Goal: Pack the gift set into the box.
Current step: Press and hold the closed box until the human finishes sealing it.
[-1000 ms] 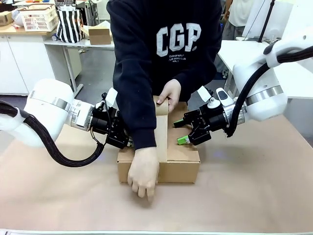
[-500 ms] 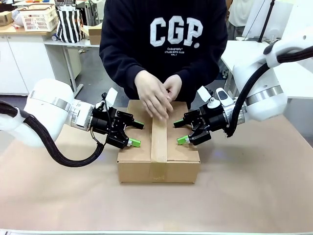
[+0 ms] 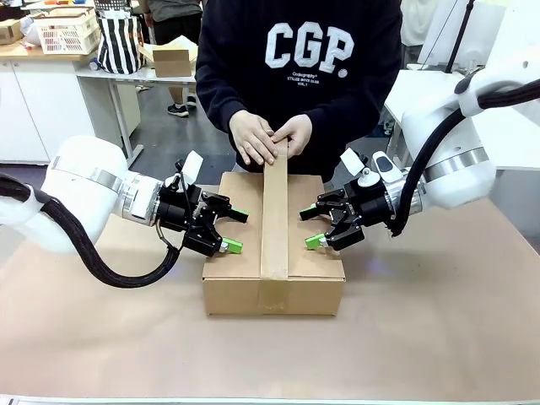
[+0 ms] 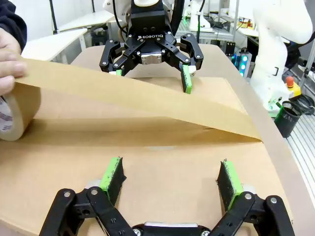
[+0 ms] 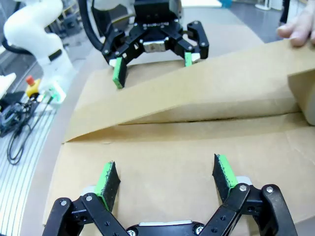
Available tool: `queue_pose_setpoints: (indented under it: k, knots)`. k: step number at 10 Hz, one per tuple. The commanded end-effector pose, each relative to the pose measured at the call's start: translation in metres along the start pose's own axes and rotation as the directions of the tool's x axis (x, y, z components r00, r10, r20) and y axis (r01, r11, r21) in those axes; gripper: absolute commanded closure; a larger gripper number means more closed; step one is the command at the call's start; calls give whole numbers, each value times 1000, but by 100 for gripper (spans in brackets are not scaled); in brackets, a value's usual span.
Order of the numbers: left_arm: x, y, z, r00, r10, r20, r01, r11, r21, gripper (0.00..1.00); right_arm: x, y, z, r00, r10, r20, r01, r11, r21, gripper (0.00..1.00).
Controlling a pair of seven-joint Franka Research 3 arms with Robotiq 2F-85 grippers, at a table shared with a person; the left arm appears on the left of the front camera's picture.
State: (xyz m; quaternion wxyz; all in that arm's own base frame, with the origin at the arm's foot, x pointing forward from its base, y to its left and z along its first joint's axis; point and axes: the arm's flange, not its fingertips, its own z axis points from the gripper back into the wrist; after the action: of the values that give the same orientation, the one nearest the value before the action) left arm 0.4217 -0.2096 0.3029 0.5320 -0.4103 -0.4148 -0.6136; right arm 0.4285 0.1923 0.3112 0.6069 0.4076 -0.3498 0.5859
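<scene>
- Since half a second ago: person's hands (image 3: 272, 137) drawn back to the far edge, lifting the brown tape strip (image 3: 274, 221) off the lid.
- Box (image 3: 240, 274) at table (image 3: 439, 337) centre, flaps closed.
- Left gripper (image 3: 234, 230) and right gripper (image 3: 310, 228) spread wide, empty, flanking the strip over the lid.
- Tape roll (image 4: 17, 109) in hand.

Two white arms with silver joint rings and black ribbed cables; black left end effector (image 3: 229, 229) and right end effector (image 3: 310, 226) carry green pads, "ROBOTIQ" printed; person wears dark sweatshirt lettered "CGP"
</scene>
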Motion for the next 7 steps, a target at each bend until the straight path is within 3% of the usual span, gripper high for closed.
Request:
queue_pose_setpoints:
  k: [1,7]
  knots:
    - [-2,-1,-1,1000,5,-2,-5,1000,-1,0,-3,0,0,1000,-7,-1,7,1000,-3,0]
    - [-2,-1,-1,1000,5,-2,-5,1000,-1,0,-3,0,0,1000,-7,-1,7,1000,-3,0]
